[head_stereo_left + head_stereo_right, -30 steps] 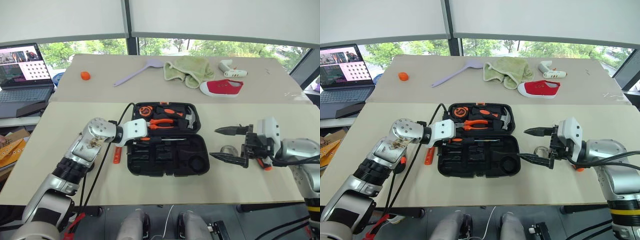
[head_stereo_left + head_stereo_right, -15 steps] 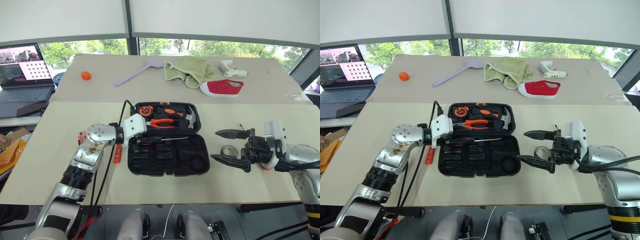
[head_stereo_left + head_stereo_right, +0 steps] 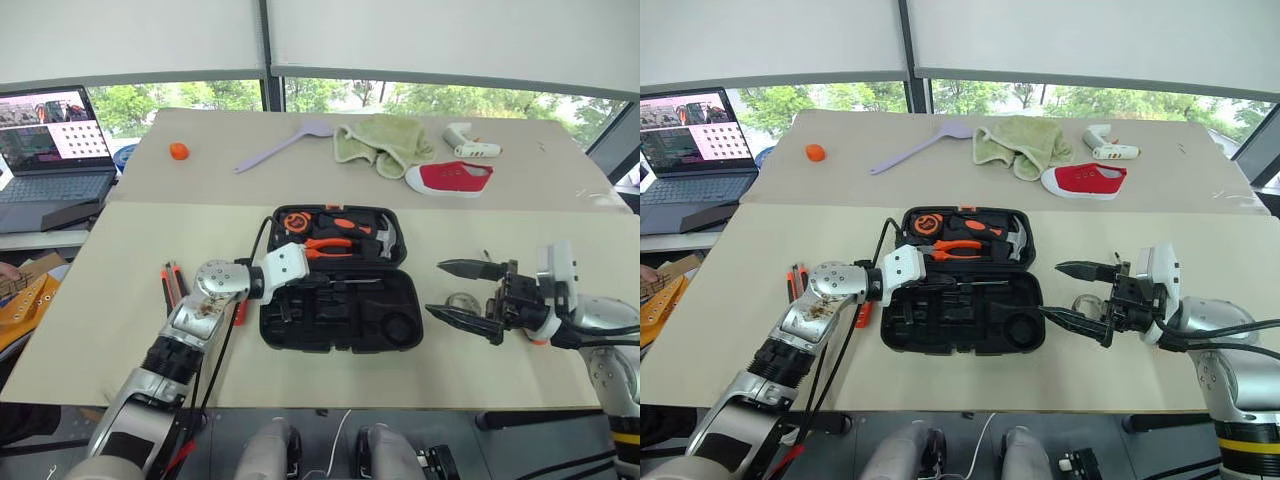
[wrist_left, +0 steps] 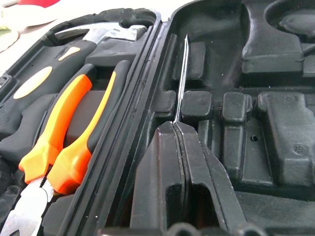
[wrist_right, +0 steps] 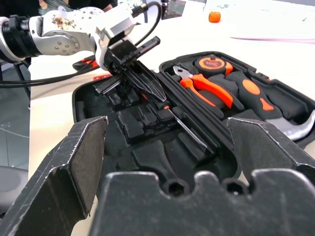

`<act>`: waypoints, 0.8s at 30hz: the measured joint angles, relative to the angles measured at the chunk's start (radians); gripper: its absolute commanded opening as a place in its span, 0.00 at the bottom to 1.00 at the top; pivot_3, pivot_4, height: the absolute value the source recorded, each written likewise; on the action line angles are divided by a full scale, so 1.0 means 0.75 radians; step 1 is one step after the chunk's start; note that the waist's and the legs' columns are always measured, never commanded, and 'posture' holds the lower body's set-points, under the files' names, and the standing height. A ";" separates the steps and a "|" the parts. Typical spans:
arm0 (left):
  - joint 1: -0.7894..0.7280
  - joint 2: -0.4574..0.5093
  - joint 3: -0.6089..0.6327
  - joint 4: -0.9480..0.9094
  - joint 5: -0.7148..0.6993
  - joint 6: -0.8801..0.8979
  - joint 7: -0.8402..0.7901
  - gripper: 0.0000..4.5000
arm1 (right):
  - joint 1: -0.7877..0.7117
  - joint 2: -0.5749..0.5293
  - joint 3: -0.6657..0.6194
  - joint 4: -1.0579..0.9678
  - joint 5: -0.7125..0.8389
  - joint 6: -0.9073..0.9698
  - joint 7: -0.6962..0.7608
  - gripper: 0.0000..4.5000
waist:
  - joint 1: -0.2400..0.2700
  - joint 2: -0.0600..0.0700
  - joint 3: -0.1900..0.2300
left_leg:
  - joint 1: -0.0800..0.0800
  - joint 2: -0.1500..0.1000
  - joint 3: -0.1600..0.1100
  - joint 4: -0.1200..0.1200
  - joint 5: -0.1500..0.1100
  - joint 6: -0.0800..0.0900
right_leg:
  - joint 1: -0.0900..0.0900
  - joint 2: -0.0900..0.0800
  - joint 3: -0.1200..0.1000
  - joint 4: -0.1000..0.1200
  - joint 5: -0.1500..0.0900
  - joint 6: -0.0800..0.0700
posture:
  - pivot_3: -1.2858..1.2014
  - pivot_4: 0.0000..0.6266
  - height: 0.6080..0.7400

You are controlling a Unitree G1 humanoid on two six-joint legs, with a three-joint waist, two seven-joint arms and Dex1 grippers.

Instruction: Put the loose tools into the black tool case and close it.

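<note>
The left gripper (image 4: 179, 162) is closed on a screwdriver (image 5: 170, 114), gripped at the handle end so that the thin steel shaft (image 4: 182, 73) projects forward past the fingertips. The shaft is held low over the near half of the black tool case (image 3: 340, 320), parallel to the hinge ridge; this alignment is judged to suit seating the tool in the long moulded slot next to the hinge. Whether the handle already rests in its recess cannot be told.

The far half of the case is occupied by the orange-handled pliers (image 3: 335, 243) and the hammer (image 3: 385, 237), so the empty slots of the near half remain for the loose tools.

Two more orange tools (image 3: 172, 285) lie on the table (image 3: 110, 260), one just left of the left arm, well apart from the case, the other under the arm, right beside the case. The small tape roll (image 3: 460, 302) sits on the table to the right of the case, between the spread fingers of the right gripper (image 3: 462, 292). This gripper is held wide open and empty, level above the table, apparently staged for collecting the roll.
</note>
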 measured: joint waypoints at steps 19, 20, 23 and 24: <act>0.867 0.309 0.693 -0.474 -0.624 -0.094 -0.261 1.00 | 0.758 0.210 -0.540 0.158 -0.135 -0.285 -0.124 1.00 | -0.018 0.012 -0.004 | 0.016 0.000 0.000 -0.014 -0.014 -0.004 | 0.009 -0.011 0.002 -0.010 -0.005 0.003 | 0.52 0.24 1.00; 0.908 0.309 0.718 -0.474 -0.634 -0.108 -0.274 1.00 | 0.776 0.222 -0.551 0.169 -0.144 -0.308 -0.131 1.00 | -0.018 0.013 -0.004 | 0.017 0.000 -0.001 -0.014 -0.015 -0.005 | 0.009 -0.011 0.001 -0.010 -0.010 0.008 | 0.52 0.24 1.00; 1.126 0.333 0.808 -0.536 -0.685 -0.107 -0.324 1.00 | 0.831 0.269 -0.588 0.213 -0.211 -0.373 -0.218 1.00 | -0.025 0.014 -0.004 | 0.018 0.000 -0.001 -0.016 -0.016 -0.006 | 0.005 -0.019 0.002 -0.011 -0.015 0.003 | 0.52 0.24 1.00; 1.160 0.337 0.815 -0.560 -0.701 -0.099 -0.331 1.00 | 0.834 0.272 -0.592 0.223 -0.229 -0.378 -0.241 1.00 | -0.024 0.015 -0.004 | 0.018 0.000 -0.001 -0.016 -0.016 -0.006 | 0.005 -0.019 0.002 -0.010 -0.015 0.003 | 0.52 0.24 1.00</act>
